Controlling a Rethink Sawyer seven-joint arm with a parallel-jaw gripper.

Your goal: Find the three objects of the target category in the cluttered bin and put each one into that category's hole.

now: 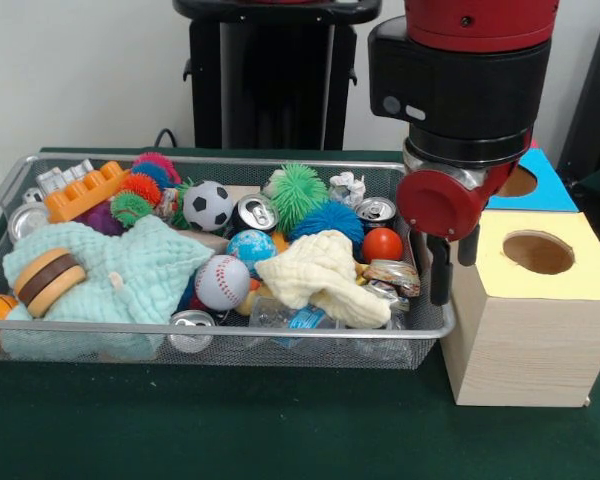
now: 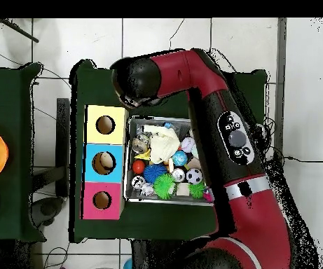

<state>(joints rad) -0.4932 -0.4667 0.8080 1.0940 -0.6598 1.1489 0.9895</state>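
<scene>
The wire mesh bin [image 1: 230, 331] holds a dense jumble: a soccer ball [image 1: 209, 205], a baseball [image 1: 223, 281], a blue globe ball [image 1: 251, 247], a red ball [image 1: 382, 244], drink cans [image 1: 256, 212], spiky balls [image 1: 298, 195], a cream cloth [image 1: 320, 275] and a mint cloth [image 1: 130, 275]. My gripper [image 1: 453, 281] hangs just outside the bin's right end, between it and the yellow-topped box [image 1: 538, 252]. Its fingers stand apart with nothing between them. In the overhead view the arm's wrist [image 2: 139, 80] covers the gripper, above the bin's [image 2: 128, 157] corner.
Three wood-grain boxes with round holes stand in a row beside the bin: yellow top [image 2: 105, 125], blue top [image 2: 104, 162], pink top [image 2: 101, 200]. A toy burger [image 1: 47, 281] and an orange block [image 1: 85, 190] lie at the bin's left. The black pedestal [image 1: 270, 80] stands behind.
</scene>
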